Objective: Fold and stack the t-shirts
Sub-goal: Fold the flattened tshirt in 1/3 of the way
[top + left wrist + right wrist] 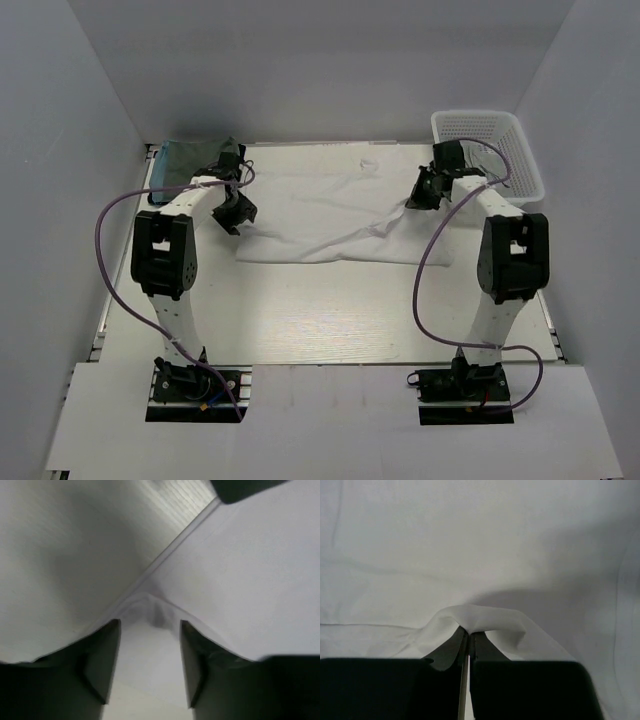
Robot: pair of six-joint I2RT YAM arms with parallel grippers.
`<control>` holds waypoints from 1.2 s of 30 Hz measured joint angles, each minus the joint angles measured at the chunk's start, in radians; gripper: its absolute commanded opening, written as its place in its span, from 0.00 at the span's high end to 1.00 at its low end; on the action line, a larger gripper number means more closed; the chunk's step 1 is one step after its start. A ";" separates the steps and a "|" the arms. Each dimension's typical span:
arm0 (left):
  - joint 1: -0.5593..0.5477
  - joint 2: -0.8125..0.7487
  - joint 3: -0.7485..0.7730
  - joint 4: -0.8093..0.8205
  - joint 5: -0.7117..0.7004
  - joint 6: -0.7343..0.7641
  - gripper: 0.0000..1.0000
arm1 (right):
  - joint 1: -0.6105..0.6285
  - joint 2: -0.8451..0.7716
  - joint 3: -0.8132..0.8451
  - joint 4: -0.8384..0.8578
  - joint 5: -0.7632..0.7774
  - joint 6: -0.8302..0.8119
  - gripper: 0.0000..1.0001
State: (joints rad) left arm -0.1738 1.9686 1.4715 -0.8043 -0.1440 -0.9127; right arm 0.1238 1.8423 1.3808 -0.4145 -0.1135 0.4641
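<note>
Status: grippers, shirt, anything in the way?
Left gripper open at white t-shirt edge. Right gripper shut on its raised fold. Teal t-shirt, basket at far corners, clear of it.

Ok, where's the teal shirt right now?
In the top view, the teal shirt lies folded at the far left corner of the table, left of the spread white shirt.

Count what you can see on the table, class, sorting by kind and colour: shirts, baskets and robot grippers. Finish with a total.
white wrinkly cloth t-shirt: 1
dull teal-green cloth t-shirt: 1
white plastic lattice basket: 1
black two-finger grippers: 2 (left gripper, right gripper)
Total: 5
</note>
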 measured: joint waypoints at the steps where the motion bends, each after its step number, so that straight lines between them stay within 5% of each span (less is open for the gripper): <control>1: 0.000 0.001 0.013 -0.006 -0.010 0.000 0.19 | 0.000 0.031 0.029 -0.001 0.003 -0.013 0.76; 2: 0.000 0.002 0.028 -0.012 -0.021 -0.002 0.02 | 0.001 0.063 0.059 0.000 0.010 -0.024 0.65; 3: 0.000 0.003 0.044 -0.017 -0.033 -0.005 0.00 | 0.001 0.087 0.088 -0.007 0.016 -0.039 0.59; 7: 0.001 0.000 0.088 -0.027 -0.059 -0.013 0.00 | 0.001 0.129 0.179 -0.019 0.035 -0.088 0.30; 12: -0.005 -0.046 0.058 -0.010 -0.065 -0.002 0.00 | 0.005 0.004 0.062 0.040 -0.022 -0.115 0.10; 17: -0.012 -0.170 -0.082 0.069 0.011 0.037 0.00 | 0.019 -0.136 -0.139 0.098 -0.114 -0.119 0.10; 23: -0.021 -0.226 -0.192 0.146 0.103 0.084 0.00 | 0.046 -0.084 -0.201 0.139 -0.205 -0.108 0.10; 36: -0.014 -0.454 -0.268 0.108 0.058 0.132 0.00 | 0.174 0.250 0.130 0.210 -0.267 -0.019 0.10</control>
State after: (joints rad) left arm -0.1875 1.5143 1.2034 -0.6968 -0.0864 -0.7807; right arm 0.2977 2.0926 1.5108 -0.2047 -0.3809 0.4450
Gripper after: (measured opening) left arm 0.998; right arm 0.902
